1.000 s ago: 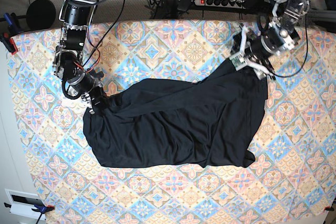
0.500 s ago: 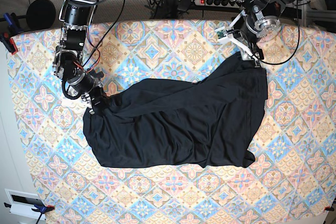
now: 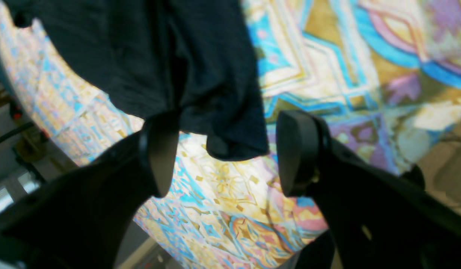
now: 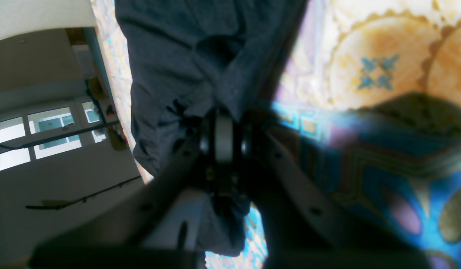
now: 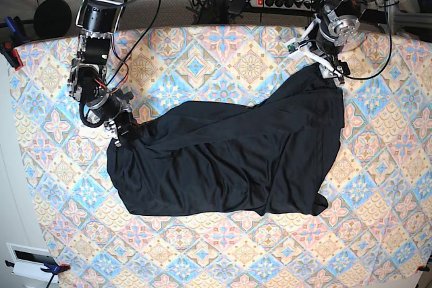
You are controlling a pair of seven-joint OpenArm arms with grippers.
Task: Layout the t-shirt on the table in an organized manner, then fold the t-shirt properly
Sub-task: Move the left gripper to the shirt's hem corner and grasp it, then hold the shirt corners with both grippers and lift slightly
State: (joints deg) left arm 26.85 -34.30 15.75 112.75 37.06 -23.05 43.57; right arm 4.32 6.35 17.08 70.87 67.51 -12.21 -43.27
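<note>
The black t-shirt [image 5: 229,160] lies rumpled and slanted across the middle of the patterned table [image 5: 202,59]. My right gripper [image 5: 123,133] sits at the shirt's left edge. In the right wrist view this gripper [image 4: 224,138] is shut on a bunched fold of the t-shirt [image 4: 170,56]. My left gripper [image 5: 322,65] hovers at the shirt's far right corner. In the left wrist view it [image 3: 226,157] stands open, and a corner of the t-shirt [image 3: 159,56] reaches down between the fingers [image 3: 294,153] without being pinched.
A power strip [image 5: 283,1] and cables run behind the table's far edge. A round black object [image 5: 52,18] and clamps [image 5: 10,52] sit at the far left corner. A white box [image 5: 30,261] lies off the near left corner.
My left gripper has shifted and come down a little over the shirt's far right corner. The shirt and the right arm have stayed put.
</note>
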